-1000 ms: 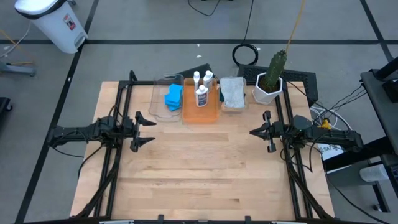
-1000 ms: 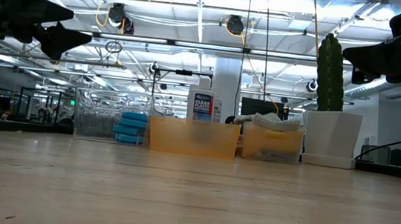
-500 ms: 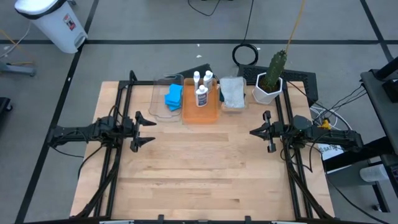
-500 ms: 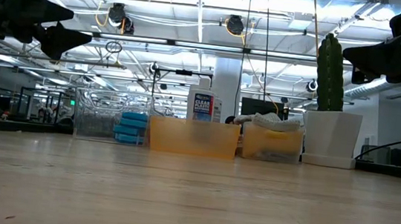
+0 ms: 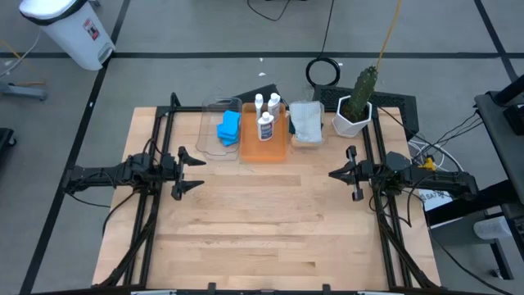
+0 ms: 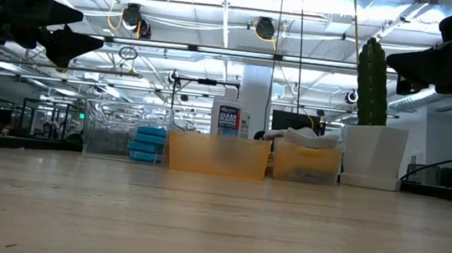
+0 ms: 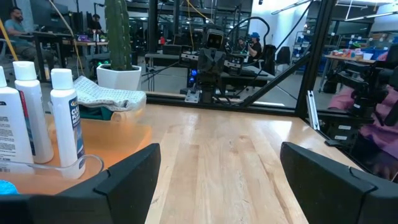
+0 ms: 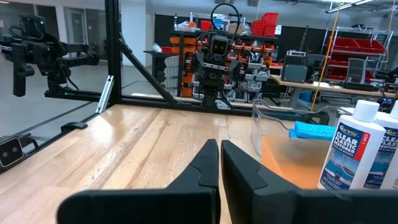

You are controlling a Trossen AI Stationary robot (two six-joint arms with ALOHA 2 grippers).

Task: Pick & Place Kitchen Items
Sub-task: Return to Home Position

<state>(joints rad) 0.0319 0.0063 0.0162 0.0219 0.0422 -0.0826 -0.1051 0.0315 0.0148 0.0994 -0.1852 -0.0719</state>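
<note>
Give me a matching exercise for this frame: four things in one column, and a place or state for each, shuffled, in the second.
Column 1:
1. blue sponges
2. white bottles
3. left hand
4. right hand

Column 2:
A. shut
B. in the orange bin
C. open
D. in the clear bin

Pairs: 1-D, 2-B, 3-C, 4-A.

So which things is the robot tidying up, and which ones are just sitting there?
For the job:
blue sponges in the clear bin
white bottles in an orange bin
folded cloths in the second orange bin

Just sitting there:
cactus pot
white trash can on the floor

Left gripper and right gripper wait at the table's sides.
</note>
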